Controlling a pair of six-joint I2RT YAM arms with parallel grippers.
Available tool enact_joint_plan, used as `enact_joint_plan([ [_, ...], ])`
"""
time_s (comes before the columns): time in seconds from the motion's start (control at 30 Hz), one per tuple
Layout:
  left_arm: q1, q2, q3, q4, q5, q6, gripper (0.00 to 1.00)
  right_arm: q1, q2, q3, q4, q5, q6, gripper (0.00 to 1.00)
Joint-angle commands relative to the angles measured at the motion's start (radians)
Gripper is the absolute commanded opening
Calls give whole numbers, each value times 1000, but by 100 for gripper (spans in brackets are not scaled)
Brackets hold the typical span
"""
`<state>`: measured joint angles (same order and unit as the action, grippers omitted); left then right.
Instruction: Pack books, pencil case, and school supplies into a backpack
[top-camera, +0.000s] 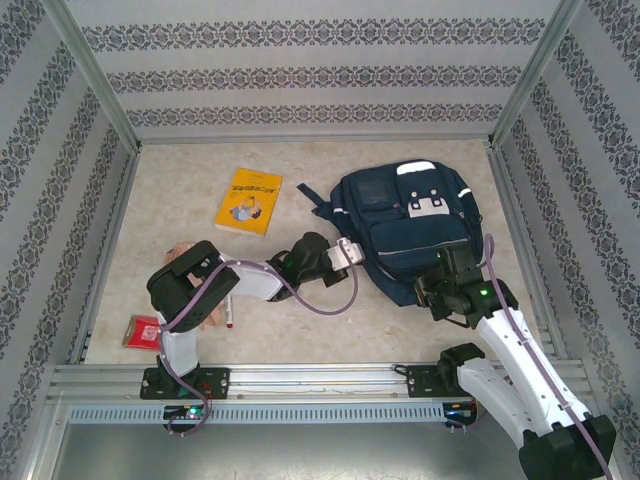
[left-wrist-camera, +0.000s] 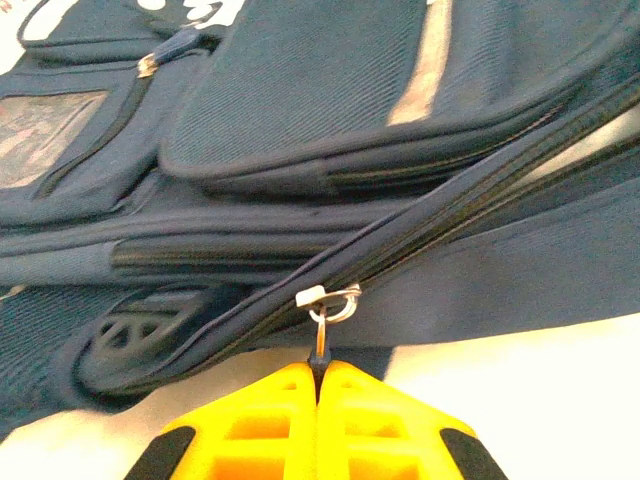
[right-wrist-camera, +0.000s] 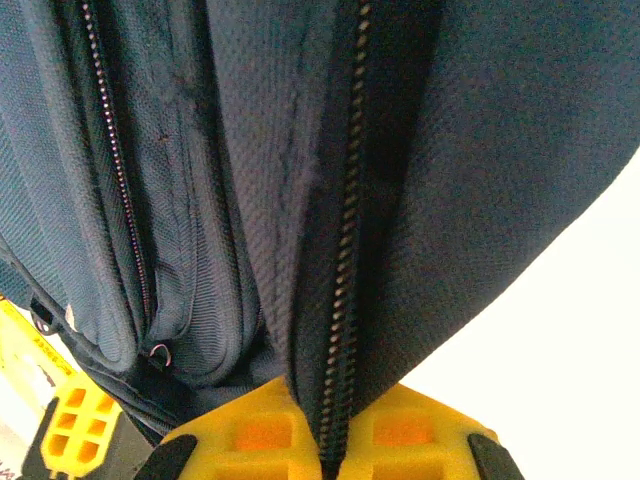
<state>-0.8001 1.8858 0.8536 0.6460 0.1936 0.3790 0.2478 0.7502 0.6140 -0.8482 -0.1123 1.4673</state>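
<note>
My left pincer (left-wrist-camera: 318, 372) is pinched shut on the zipper pull (left-wrist-camera: 321, 335), ready to draw it open. My right pincer (right-wrist-camera: 331, 445) clamps the backpack (top-camera: 400, 250) along its seam (bracing it, I judge). The yellow book (top-camera: 248, 201) waits on the bench (top-camera: 180, 190), well apart.

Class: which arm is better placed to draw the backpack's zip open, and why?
Left. The left gripper is shut on the zipper pull; the right gripper clamps the backpack on its zip seam.
</note>
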Motion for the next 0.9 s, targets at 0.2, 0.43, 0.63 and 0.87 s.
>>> enact_joint_plan([
  [0.2, 145, 3, 104, -257, -178, -70, 0, -29, -31, 30, -82, 48, -53, 0],
  [0.43, 171, 18, 125, -275, -202, -191, 0, -30, -21, 27, -40, 12, -61, 0],
  [0.63, 168, -70, 96, -273, -46, -137, 30, -18, 110, 156, -126, 49, -259, 69],
  [0.87, 129, -210, 160, -470, 165, -40, 45, -22, 220, 378, -302, 368, -677, 98],
])
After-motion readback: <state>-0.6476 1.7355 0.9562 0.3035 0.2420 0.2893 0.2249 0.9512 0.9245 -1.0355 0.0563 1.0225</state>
